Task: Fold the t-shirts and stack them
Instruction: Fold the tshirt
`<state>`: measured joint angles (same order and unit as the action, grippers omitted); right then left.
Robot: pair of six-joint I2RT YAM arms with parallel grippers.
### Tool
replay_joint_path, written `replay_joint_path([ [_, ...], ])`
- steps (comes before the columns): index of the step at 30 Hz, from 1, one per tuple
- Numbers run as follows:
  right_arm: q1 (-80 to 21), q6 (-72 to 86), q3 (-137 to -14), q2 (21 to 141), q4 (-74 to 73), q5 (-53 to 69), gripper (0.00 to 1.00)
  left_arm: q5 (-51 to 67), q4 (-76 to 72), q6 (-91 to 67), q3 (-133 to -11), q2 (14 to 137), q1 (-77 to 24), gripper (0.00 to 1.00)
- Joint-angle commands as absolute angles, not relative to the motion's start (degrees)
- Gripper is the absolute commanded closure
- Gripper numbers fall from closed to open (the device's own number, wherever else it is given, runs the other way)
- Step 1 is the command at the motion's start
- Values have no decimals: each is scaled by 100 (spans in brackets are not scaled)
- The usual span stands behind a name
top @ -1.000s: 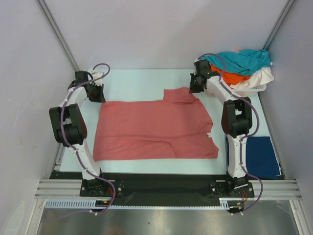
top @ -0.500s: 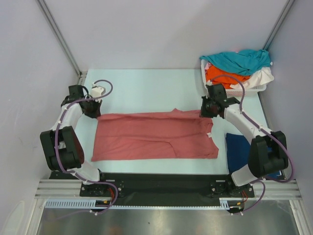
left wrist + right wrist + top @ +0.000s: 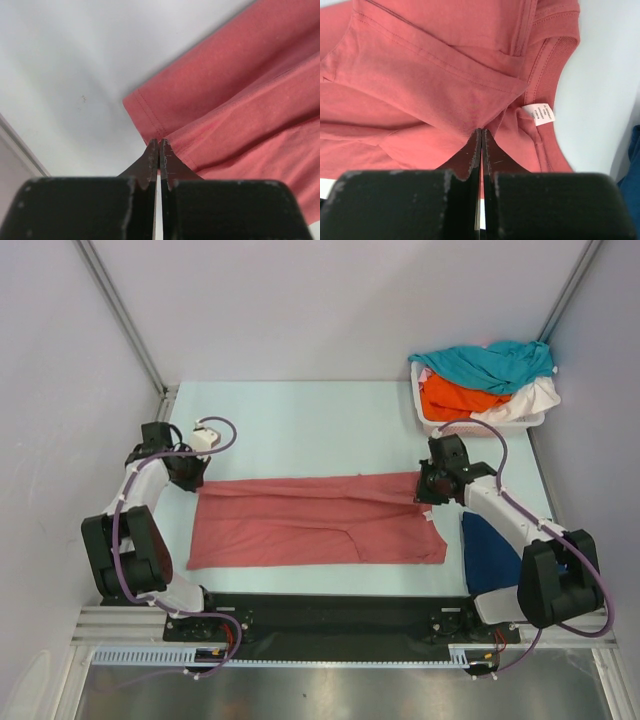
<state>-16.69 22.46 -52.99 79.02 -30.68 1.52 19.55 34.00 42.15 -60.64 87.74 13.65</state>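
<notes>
A white plastic basket (image 3: 520, 423) stands at the far right corner of the table (image 3: 300, 430). Three shirts are heaped in it and spill over its rim: a teal shirt (image 3: 495, 362) on top, an orange shirt (image 3: 460, 400) below it and a white shirt (image 3: 530, 398) hanging over the right side. All three are crumpled.

A small white label (image 3: 540, 113) is sewn inside the collar of the salmon-red shirt (image 3: 320, 525). It has lines of print, too small to read.

The salmon-red shirt lies in the middle of the table, between the two arms, spread as a wide, low band with its collar towards the right. Its far part is doubled over towards the near part, and the top edge runs almost straight from one gripper to the other. The cloth is plain, with stitched hems and a ribbed collar, and soft creases run along its length.

The left gripper (image 3: 159, 145) has its fingers pressed together on the hem at the shirt's left corner. The right gripper (image 3: 481, 132) pinches the cloth just beside the collar.

A navy shirt (image 3: 490, 555) lies flat near the right arm's base, just beside the salmon-red shirt's right edge.
</notes>
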Motion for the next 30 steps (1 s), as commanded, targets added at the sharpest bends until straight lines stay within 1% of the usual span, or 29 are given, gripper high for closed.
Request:
replay_joint_path([
  [1, -1679, 2346, -5256, 7682, -3199, 9, 100, 1907, 3331, 4596, -5977, 8490, 1450, 100],
  [8, -1688, 2522, -4843, 7769, -2980, 18, 100, 1811, 3173, 4807, -5537, 8517, 1450, 99],
  [12, -1696, 2496, -4816, 7928, -2935, 9, 100, 1819, 3305, 5035, -5537, 8604, 1468, 94],
  [15, -1688, 2505, -4799, 7980, -2997, -165, 100, 1898, 3454, 5211, -5598, 8604, 1582, 85],
  [16, -1696, 2522, -4808, 7972, -3023, -176, 92, 1933, 3611, 5273, -5686, 8604, 1617, 72],
  [17, -1696, 2522, -4834, 7954, -3084, -176, 81, 2090, 3752, 5456, -5756, 8604, 1722, 62],
  [18, -1705, 2522, -4886, 7937, -3163, -184, 68, 2170, 3910, 5562, -5818, 8604, 1766, 53],
  [19, -1714, 2496, -5009, 7867, -3268, -211, 53, 2284, 4364, 5694, -6010, 8604, 1819, 40],
  [20, -1740, 2479, -5097, 7797, -3496, -350, 49, 2555, 4664, 6026, -6125, 8596, 1906, 37],
  [22, -1871, 2444, -5281, 7604, -3725, -553, 45, 2820, 5444, 6301, -6449, 8570, 1995, 31],
  [24, -2134, 2233, -5633, 7313, -3858, -939, 44, 2997, 5607, 6320, -6556, 8491, 2039, 31],
  [26, -2565, 2023, -5878, 7312, -3605, -1019, 41, 2736, 4874, 5752, -6364, 8403, 1943, 28],
  [27, -2662, 1978, -5949, 7426, -3473, -933, 41, 2577, 4869, 5574, -6276, 8411, 1847, 28],
  [28, -2767, 1908, -6011, 7566, -3332, -801, 42, 2410, 4495, 5407, -6110, 8429, 1750, 30],
  [29, -2934, 1846, -6090, 7741, -3122, -600, 42, 2313, 4343, 5109, -6039, 8446, 1601, 30],
  [30, -3049, 1689, -6352, 8196, -3085, -563, 43, 2233, 4002, 4915, -5986, 8455, 1565, 31],
])
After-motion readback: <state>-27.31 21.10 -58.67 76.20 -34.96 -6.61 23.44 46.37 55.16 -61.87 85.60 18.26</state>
